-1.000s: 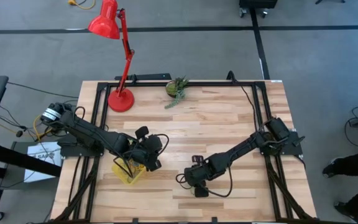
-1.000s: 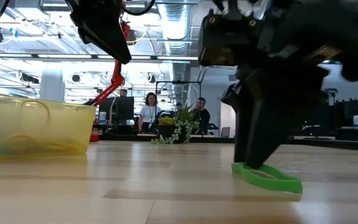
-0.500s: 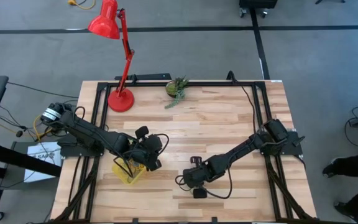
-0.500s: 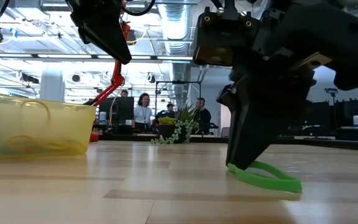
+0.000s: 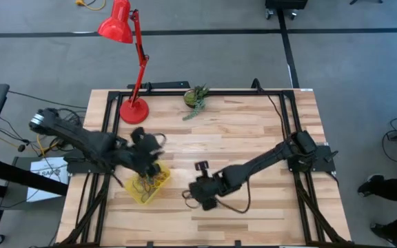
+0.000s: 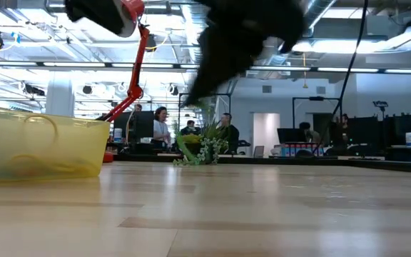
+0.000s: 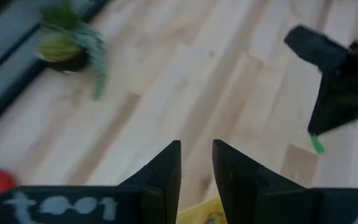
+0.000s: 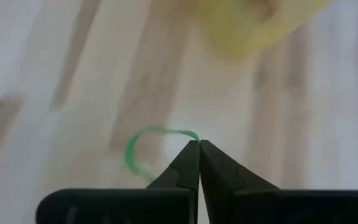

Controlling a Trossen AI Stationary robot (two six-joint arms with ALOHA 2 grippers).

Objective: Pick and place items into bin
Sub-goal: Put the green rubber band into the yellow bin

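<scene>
Red lamp (image 5: 132,110), plant clump (image 5: 196,98)

Open tabletop (image 5: 253,138) between grippers; lamp base (image 5: 134,110) and plant (image 5: 196,98) crowd the far edge

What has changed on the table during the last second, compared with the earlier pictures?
The right gripper has shut on the green band, lifted it off the wood and carried it toward the yellow bin. The left gripper has drawn back from over the bin toward the lamp side, its jaws parted as before. The bin, the red lamp and the plant have not moved.
</scene>
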